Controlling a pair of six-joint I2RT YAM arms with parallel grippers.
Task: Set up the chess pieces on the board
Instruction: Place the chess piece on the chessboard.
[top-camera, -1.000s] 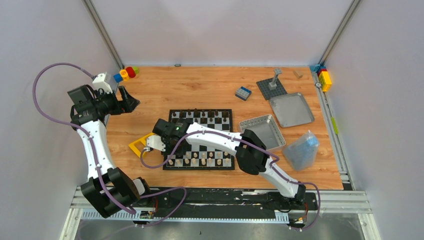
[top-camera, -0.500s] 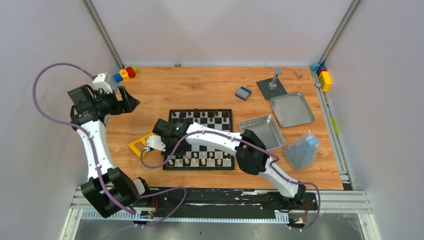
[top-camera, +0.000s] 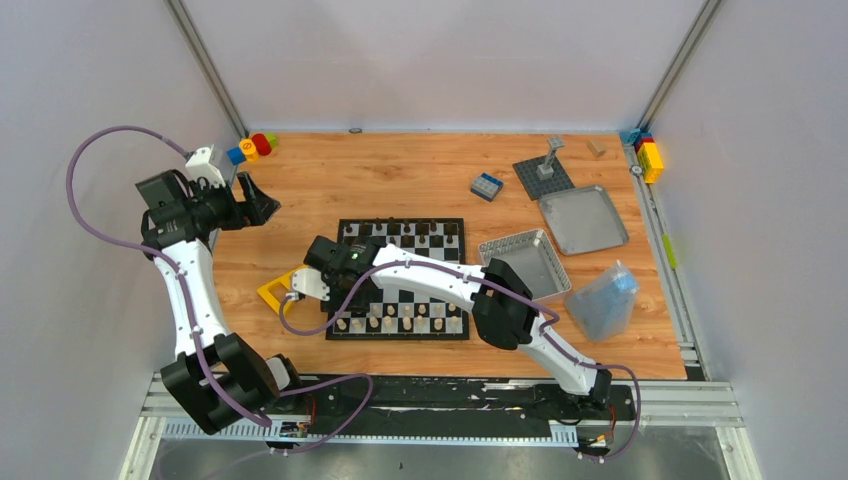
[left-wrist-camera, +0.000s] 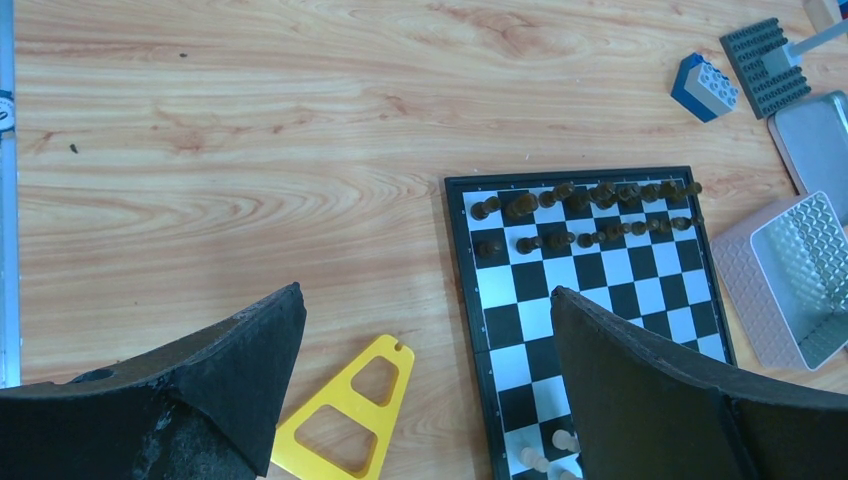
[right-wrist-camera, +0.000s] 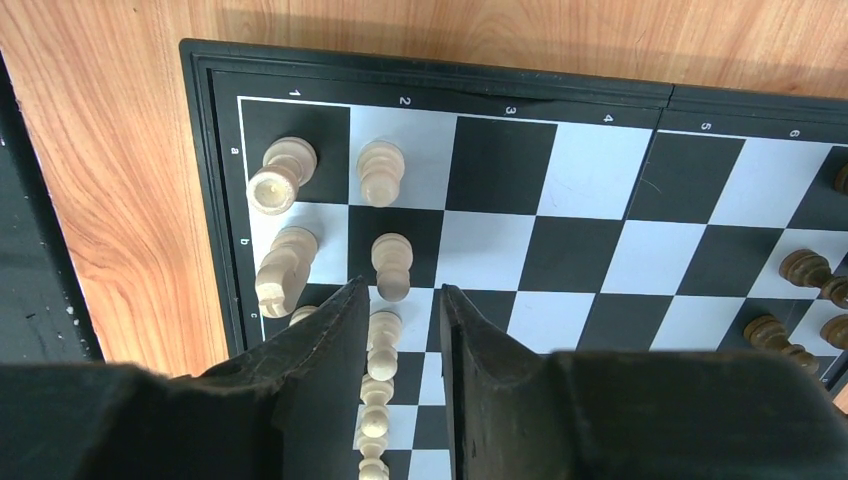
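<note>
Board: the chessboard (top-camera: 400, 221) is lying flat on the wooden table (top-camera: 400, 170), just ahead of the two arm bases.
Dark side: the dark chess pieces (left-wrist-camera: 590, 195) are standing in two rows along the chessboard's far edge.
Pale side: the pale chess pieces (right-wrist-camera: 385, 170) are lining the chessboard's two nearest rows, with the corner squares filled.
Right arm: the right gripper (right-wrist-camera: 403, 300) is hanging low over the chessboard's near left corner. Its jaws are parted only narrowly astride the row of pale pawns. A strip of bare square is showing between the pawns and one finger, so nothing is being gripped.
Left arm: the left gripper (left-wrist-camera: 425, 300) is hovering above bare wood beyond the chessboard's far left corner. Its jaws are spread wide and carrying nothing.
Left of the board: a yellow triangular frame (left-wrist-camera: 350, 415) is lying beside the chessboard's left edge.
Right of the board: a textured metal tin (top-camera: 525, 262) is sitting just beside the chessboard's right edge, and a blue plastic bag (top-camera: 603, 298) is resting farther out.
Beyond the board: a flat metal tray (top-camera: 585, 218), a grey studded plate (top-camera: 543, 175) and a blue brick (top-camera: 486, 186) are sitting past the chessboard's far right corner.
</note>
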